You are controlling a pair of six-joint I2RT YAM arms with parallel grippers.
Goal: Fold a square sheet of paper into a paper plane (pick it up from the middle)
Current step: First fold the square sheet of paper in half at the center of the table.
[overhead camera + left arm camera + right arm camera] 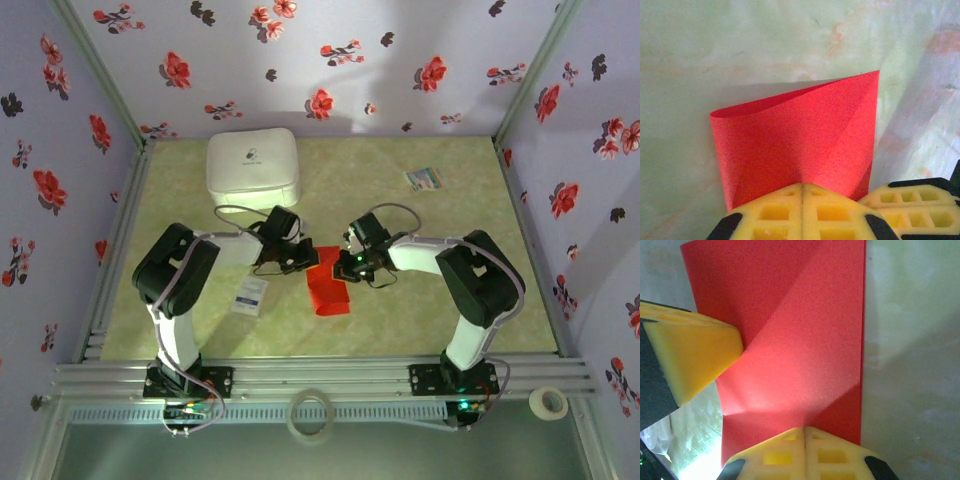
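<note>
The square sheet of paper (328, 292) is bright red and lies bent over on itself as a narrow strip on the green table, between the two arms. My left gripper (305, 262) and right gripper (347, 264) are at its left and right edges. In the left wrist view the yellow tips of the left gripper (802, 184) are shut on the sheet (795, 130), which curls up in a soft loop. The right gripper (805, 429) is shut on the sheet (805, 340) too, with creases fanning out from its tips. A paper plane is out of view.
A white box (253, 167) stands at the back left and a small multicoloured card (424, 179) lies at the back right. A small white packet (250, 296) lies beside the left arm. Tape rolls (311, 412) (547, 402) sit on the front rail.
</note>
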